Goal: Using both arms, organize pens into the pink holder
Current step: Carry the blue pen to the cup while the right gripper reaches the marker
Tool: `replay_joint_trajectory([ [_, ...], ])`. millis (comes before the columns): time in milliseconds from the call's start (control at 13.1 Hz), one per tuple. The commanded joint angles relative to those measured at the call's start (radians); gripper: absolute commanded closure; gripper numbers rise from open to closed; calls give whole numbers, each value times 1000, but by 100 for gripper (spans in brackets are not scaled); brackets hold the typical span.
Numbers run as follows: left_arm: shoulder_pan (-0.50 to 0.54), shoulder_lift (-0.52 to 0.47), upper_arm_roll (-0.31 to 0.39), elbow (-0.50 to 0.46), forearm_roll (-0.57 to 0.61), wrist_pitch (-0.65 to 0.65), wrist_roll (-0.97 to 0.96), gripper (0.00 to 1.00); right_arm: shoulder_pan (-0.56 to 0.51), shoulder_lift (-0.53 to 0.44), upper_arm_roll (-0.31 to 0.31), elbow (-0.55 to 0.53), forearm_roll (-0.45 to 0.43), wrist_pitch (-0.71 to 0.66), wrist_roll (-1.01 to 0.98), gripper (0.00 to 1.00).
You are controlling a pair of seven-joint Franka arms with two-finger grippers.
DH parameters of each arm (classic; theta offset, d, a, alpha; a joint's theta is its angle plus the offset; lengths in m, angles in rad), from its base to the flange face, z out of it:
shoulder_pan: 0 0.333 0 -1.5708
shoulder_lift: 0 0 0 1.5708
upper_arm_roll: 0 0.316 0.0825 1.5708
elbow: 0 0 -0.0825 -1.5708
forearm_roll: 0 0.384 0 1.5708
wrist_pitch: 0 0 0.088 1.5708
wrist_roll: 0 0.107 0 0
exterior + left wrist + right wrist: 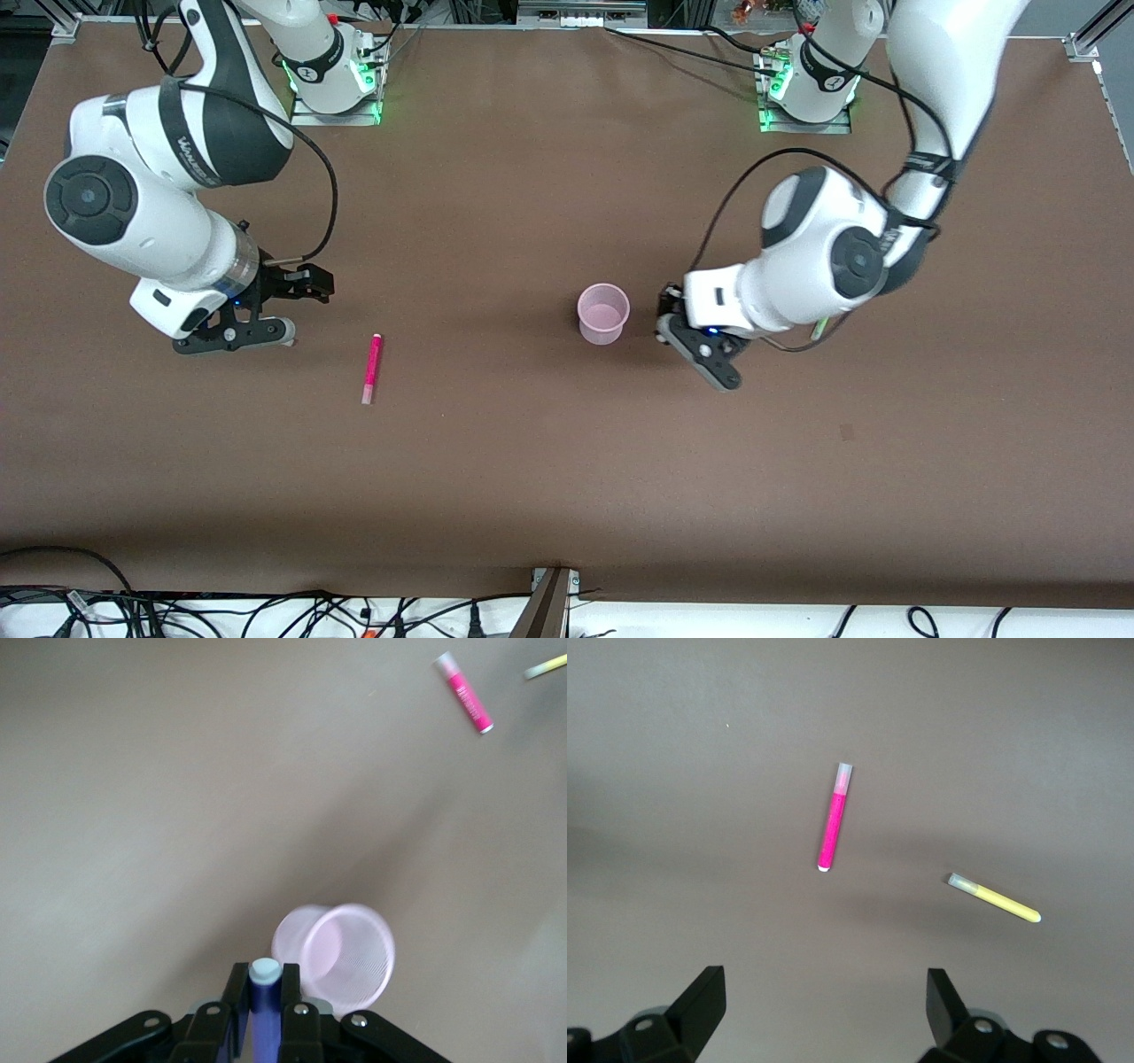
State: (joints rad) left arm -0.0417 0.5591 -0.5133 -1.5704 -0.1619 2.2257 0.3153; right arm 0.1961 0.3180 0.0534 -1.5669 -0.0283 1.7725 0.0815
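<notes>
The left gripper (264, 1014), clamped on the purple pen (263, 1003), hangs just beside the empty pink holder (603, 314) and must centre over its mouth, while the right gripper (824, 1010) hovers wide open, empty, above the magenta pen (371, 368).

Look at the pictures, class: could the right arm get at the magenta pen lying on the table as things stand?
Probably yes. The right gripper is open and hangs just beside the magenta pen, which lies flat on bare table with nothing over it. The yellow pen lies apart from it.
</notes>
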Motion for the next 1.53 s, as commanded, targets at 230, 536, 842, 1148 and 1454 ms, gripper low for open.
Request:
replay_joint_trajectory([
  [230, -46, -10, -82, -272, -27, 540, -24, 100, 5, 123, -4, 8, 21, 37, 9, 0],
  [536, -47, -7, -82, -264, -19, 551, -10, 100, 6, 154, -4, -123, 54, 194, 29, 0],
  [842, -55, 18, -80, -272, -11, 592, -4, 100, 5, 167, -4, -252, 56, 347, 89, 4],
  [1148, -47, 10, -80, -275, -11, 589, -2, 0, 5, 210, -4, -346, 85, 499, 90, 17],
  [1454, -41, -28, -82, -273, -11, 560, -16, 0, -9, 250, -4, -341, 88, 539, 90, 25],
])
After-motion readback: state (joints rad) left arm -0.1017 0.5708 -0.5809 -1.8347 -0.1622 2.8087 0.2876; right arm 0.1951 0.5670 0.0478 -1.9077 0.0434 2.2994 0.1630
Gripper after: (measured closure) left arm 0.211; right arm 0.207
